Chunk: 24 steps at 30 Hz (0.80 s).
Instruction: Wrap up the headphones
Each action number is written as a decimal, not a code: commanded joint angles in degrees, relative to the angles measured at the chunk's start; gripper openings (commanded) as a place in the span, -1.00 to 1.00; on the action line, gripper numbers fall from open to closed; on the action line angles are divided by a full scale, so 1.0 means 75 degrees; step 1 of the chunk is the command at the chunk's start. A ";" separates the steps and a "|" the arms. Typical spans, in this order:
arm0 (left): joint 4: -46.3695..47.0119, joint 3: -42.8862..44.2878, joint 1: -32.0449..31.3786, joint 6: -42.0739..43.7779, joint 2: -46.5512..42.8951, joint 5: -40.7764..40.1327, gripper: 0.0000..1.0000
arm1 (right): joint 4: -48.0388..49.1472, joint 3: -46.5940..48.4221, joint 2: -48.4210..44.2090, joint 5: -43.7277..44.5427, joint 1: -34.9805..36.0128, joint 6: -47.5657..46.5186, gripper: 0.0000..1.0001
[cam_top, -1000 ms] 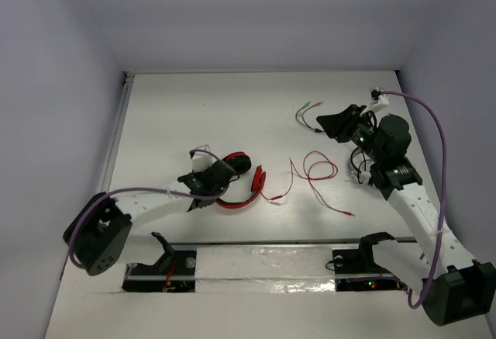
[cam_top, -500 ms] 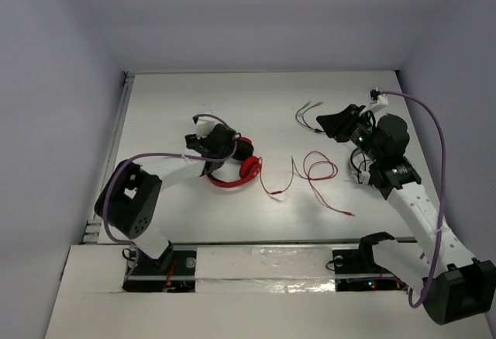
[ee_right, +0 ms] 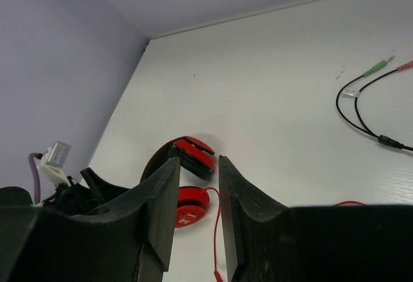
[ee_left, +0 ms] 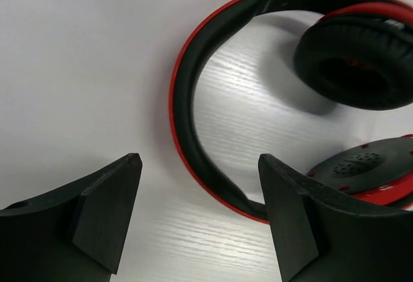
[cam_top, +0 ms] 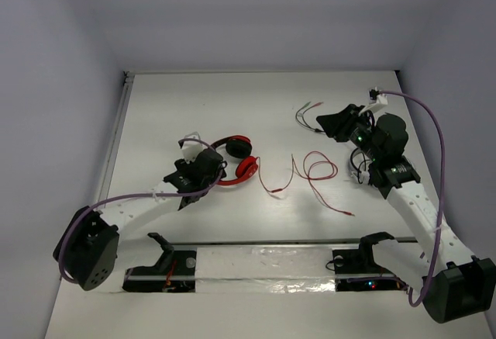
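The red headphones (cam_top: pixel 246 168) lie flat on the white table, headband to the left and both cups to the right. In the left wrist view the black-lined headband (ee_left: pixel 187 101) curves ahead of my fingers, with one black ear pad (ee_left: pixel 355 62) beyond. My left gripper (cam_top: pixel 211 162) (ee_left: pixel 199 159) is open and is held above and back from the headband without gripping it. The thin red cable (cam_top: pixel 318 167) runs right from the lower cup in loose loops. My right gripper (cam_top: pixel 329 122) (ee_right: pixel 199 166) hangs raised at the right, jaws narrowly open and empty, looking at the headphones (ee_right: pixel 187 214).
A thin dark cable with green and red plugs (cam_top: pixel 310 114) (ee_right: pixel 361 111) lies at the back right, under my right gripper. The table's left edge (cam_top: pixel 120 122) meets a wall. A taped strip (cam_top: pixel 263 257) crosses the front by the arm bases.
My left gripper carried the headphones toward the back, then opened and let them go. It has risen slightly. The right arm has not moved.
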 commanded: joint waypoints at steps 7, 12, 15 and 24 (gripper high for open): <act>0.0834 0.0177 0.0805 0.0279 0.1061 0.0166 0.38 | 0.0084 0.0399 -0.0007 0.0039 0.0115 -0.0138 -0.27; 0.1279 0.0353 0.0911 0.0492 0.1788 0.0332 0.28 | 0.0096 0.0399 -0.0019 0.0015 0.0116 -0.0149 -0.26; 0.1572 0.0237 0.0911 0.0503 0.2011 0.0425 0.25 | 0.0108 0.0387 -0.0007 0.0004 0.0116 -0.0138 -0.26; 0.1854 0.0447 0.0982 0.0738 0.2561 0.0565 -0.29 | 0.0085 0.0388 0.0005 0.0085 0.0116 -0.0161 -0.26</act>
